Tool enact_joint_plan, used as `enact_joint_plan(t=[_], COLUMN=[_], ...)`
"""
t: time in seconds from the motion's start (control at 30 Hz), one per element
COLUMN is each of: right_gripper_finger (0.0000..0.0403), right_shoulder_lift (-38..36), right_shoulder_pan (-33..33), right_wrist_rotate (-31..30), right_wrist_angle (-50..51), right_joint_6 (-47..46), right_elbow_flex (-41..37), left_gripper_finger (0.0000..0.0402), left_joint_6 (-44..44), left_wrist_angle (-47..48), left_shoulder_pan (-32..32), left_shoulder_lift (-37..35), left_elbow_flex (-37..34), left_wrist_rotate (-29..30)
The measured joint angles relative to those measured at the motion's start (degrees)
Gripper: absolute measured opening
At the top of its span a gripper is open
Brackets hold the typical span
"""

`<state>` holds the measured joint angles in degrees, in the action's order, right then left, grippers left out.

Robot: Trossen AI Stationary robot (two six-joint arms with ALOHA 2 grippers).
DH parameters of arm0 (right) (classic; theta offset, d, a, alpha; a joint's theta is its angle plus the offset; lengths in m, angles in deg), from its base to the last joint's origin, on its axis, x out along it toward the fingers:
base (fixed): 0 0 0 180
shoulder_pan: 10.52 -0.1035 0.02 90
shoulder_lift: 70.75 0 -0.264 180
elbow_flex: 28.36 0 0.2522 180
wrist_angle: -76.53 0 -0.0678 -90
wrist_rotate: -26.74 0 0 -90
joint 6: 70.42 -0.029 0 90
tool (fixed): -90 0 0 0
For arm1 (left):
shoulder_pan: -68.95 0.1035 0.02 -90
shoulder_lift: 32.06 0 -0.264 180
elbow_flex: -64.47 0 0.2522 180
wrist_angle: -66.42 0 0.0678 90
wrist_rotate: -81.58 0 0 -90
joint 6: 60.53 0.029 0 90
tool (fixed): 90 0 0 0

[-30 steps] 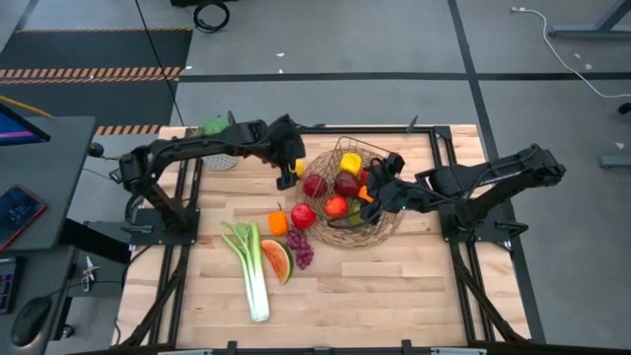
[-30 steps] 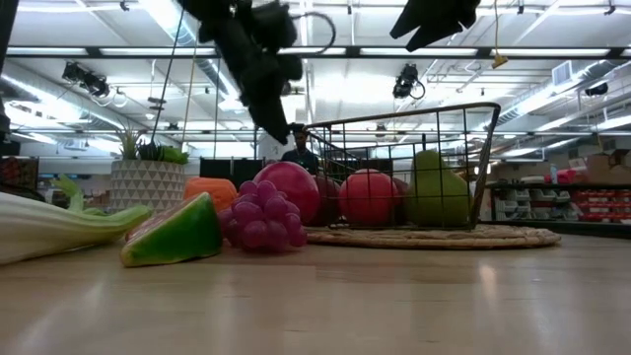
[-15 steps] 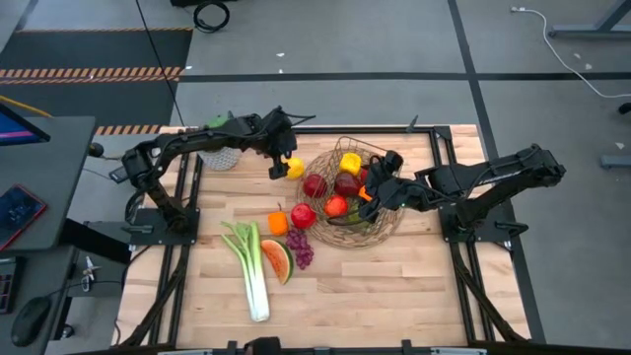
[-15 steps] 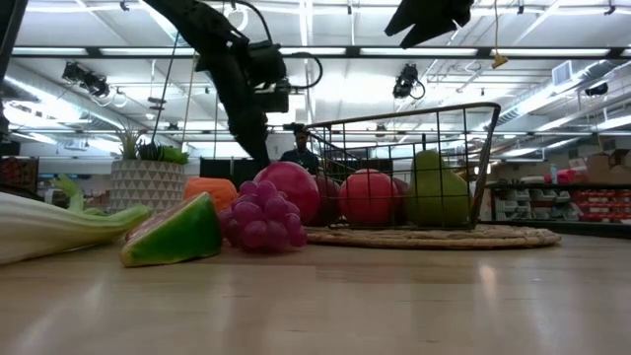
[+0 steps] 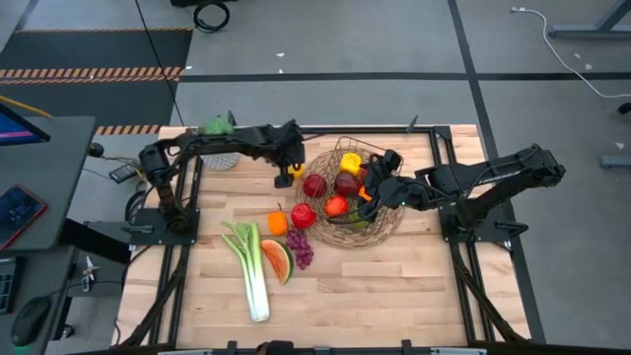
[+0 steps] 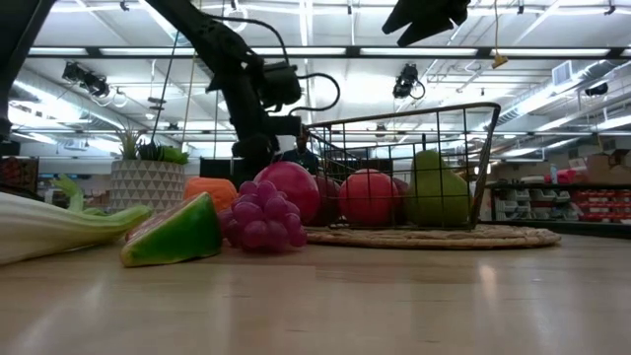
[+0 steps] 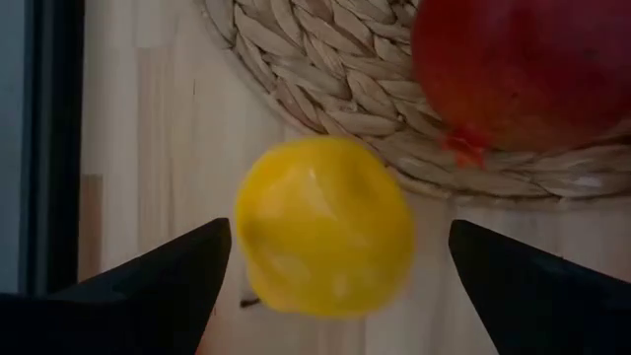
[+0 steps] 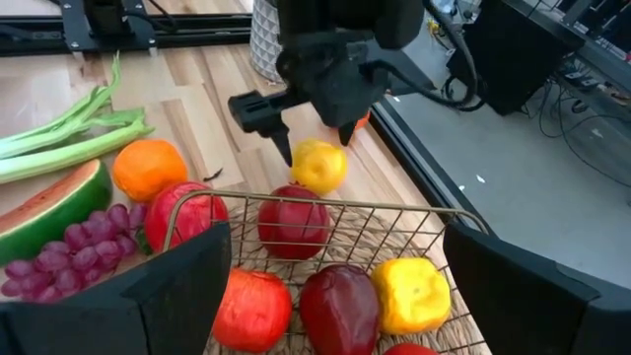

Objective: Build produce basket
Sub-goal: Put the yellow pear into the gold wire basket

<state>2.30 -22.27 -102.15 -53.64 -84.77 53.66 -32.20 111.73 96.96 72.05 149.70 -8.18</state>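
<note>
Brown wire-mesh basket (image 5: 357, 197) is being filled at the table's centre.
A long green-white leek (image 5: 252, 273) is lying lengthwise toward the front edge; a yellow lemon (image 7: 323, 227) is being straddled by the spread left gripper (image 5: 289, 170); the right gripper (image 5: 378, 185) is being held open over the basket.

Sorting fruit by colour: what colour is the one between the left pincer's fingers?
Yellow: the lemon, clearest in the left wrist view.

Light wooden table (image 5: 394, 286), black-framed. Round woven basket (image 5: 386, 225) right of centre; yellow lemon (image 5: 293, 170) just off its left rim. Orange (image 5: 278, 223), red apple (image 5: 303, 215), grapes (image 5: 299, 247), watermelon slice (image 5: 277, 260), leek (image 5: 250, 271) lower centre-left. White plant pot (image 5: 223, 158) upper left.
</note>
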Motion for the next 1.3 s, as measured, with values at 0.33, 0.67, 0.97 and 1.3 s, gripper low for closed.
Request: enact_joint_plan(t=[0.33, 0.67, 0.97, 1.3], right_gripper_finger=[0.0373, 0.0373, 0.0373, 0.0373], right_shoulder_lift=[0.0, 0.0, 0.0, 0.0], right_shoulder_pan=[0.0, 0.0, 0.0, -0.1], right_wrist_rotate=[0.0, 0.0, 0.0, 0.9], right_wrist_angle=[0.0, 0.0, 0.0, 0.2], right_joint_6=[0.0, 0.0, 0.0, 0.0], right_elbow_flex=[0.0, 0.0, 0.0, 0.0], left_gripper_finger=[0.0387, 0.0386, 0.0357, 0.0354], left_joint_6=[-0.7, -0.6, -0.6, -3.6], left_wrist_angle=[-0.6, -0.3, 3.2, 19.1], left_shoulder_pan=[0.7, 1.0, 1.0, 1.1], left_shoulder_lift=[4.5, 4.7, 4.4, 4.2], left_elbow_flex=[0.2, 0.1, 2.0, 19.4], left_wrist_rotate=[-1.1, -2.0, -0.4, -2.3])
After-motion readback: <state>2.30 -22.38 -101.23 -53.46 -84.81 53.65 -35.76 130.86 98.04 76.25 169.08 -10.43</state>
